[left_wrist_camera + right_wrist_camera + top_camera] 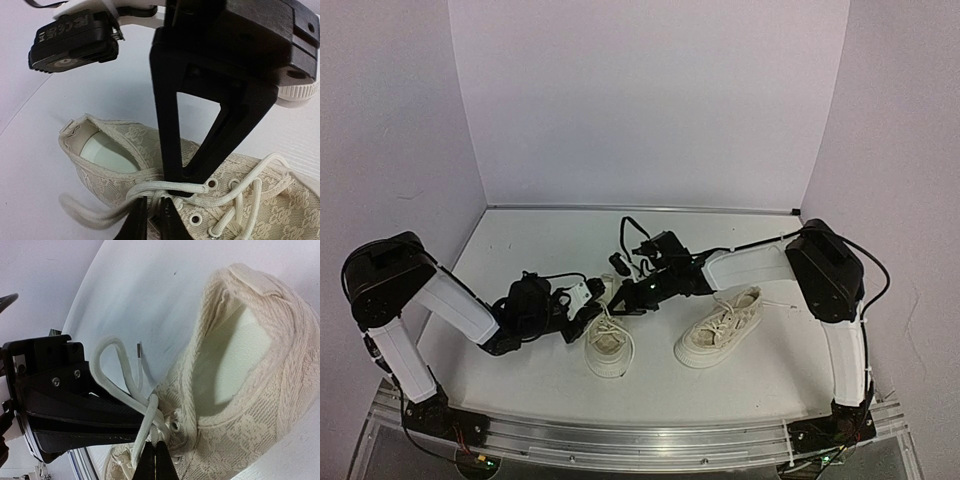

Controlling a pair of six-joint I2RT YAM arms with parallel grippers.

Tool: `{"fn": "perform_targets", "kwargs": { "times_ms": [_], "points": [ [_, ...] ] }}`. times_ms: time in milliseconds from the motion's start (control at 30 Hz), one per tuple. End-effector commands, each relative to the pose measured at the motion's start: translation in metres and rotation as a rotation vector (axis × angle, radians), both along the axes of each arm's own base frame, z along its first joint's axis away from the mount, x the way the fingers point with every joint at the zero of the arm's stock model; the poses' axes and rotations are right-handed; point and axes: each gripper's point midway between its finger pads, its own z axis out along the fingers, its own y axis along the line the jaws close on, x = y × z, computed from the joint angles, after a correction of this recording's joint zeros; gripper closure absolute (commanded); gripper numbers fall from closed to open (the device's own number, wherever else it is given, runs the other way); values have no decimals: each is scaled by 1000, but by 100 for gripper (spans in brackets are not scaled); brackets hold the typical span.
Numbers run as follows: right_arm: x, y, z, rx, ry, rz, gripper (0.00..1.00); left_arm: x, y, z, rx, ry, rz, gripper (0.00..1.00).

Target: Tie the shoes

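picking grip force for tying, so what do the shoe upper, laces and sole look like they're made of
The upper looks like cream woven fabric, likely canvas or patterned cotton. It is matte, with a raised weave showing. The laces are white braided cord, probably cotton or polyester, and look soft and matte. The lace tip looks like a stiff plastic sleeve. The sole is pale and smooth, probably rubber.

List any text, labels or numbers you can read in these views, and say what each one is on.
"CE": raised marks on the black module above the shoe in the left wrist view. The marks beside it are too blurred to read.
Shoes and laces: no print or brand shows.
Top view: nothing readable.
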Motion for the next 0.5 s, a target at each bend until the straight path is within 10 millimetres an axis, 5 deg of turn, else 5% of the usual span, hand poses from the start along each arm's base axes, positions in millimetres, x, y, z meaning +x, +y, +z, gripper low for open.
{"fn": "perform_targets", "kwargs": {
  "times_ms": [0, 233, 467],
  "points": [
    [10, -3, 32, 39, -82, -33, 100, 3, 7, 28, -32, -24, 35, 81],
    [11, -3, 34, 40, -91, -36, 100, -1, 26, 68, -80, -4, 94, 61],
    [12, -5, 36, 35, -102, -44, 100, 35, 43, 85, -112, 151, 246, 49]
  ]
}}
